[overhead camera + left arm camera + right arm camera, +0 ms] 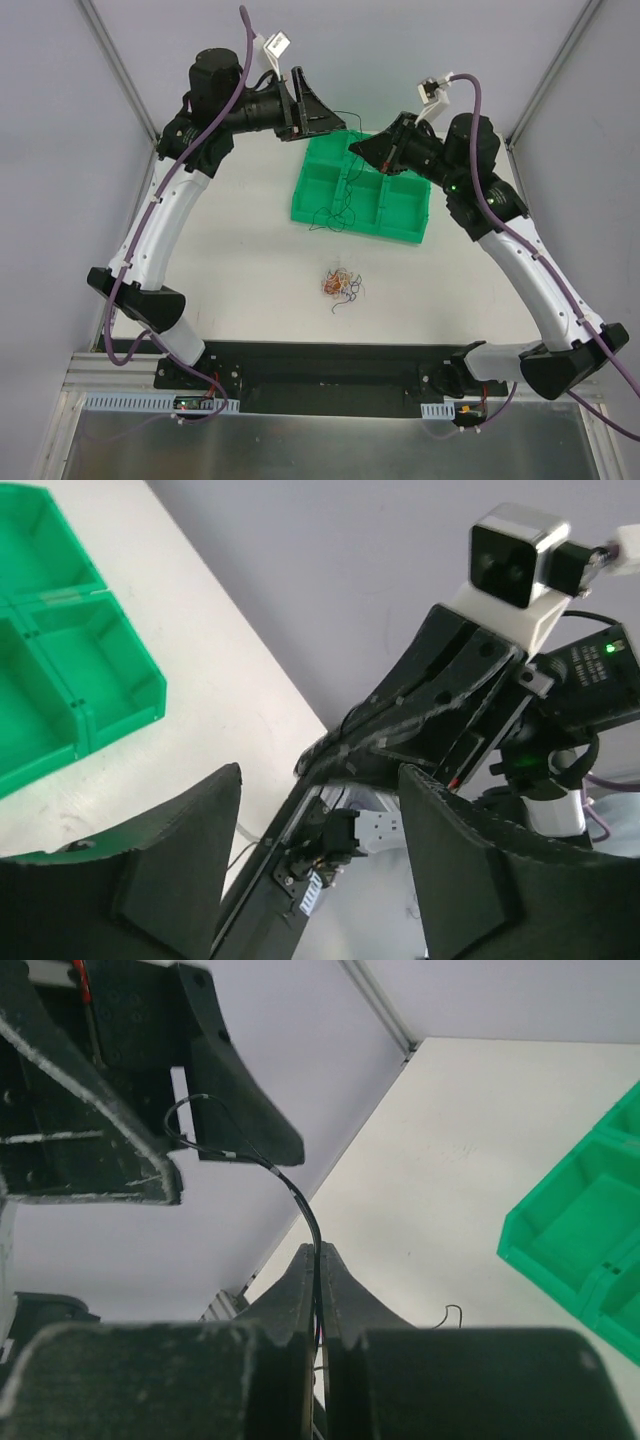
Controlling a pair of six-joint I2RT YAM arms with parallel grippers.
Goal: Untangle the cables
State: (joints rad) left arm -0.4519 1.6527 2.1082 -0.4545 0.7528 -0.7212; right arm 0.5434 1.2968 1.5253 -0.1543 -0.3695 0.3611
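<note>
Pinching a black wire [300, 1198] between fully closed fingers, the right hand [319, 1256] hangs above the far edge of the tray [402, 230]. The wire arcs up to the left hand [320, 875], just beside it. That hand's fingers stand well apart and clamp nothing; the wire's free end only curls between them. So this one strand looks pulled out and is about to go down.

By my reading the job is at an early stage. Most of the cables sit in a small tangle [340, 283] of red, orange, white and black on the worktop [250, 250], near the tray's front but apart from it. That knot is what remains to be picked apart.

The tray is split into open compartments, and those in view look bare. A few dark curls [333, 216] lie at its near left edge. I cannot tell whether they rest inside a compartment or hang over the rim.
</note>
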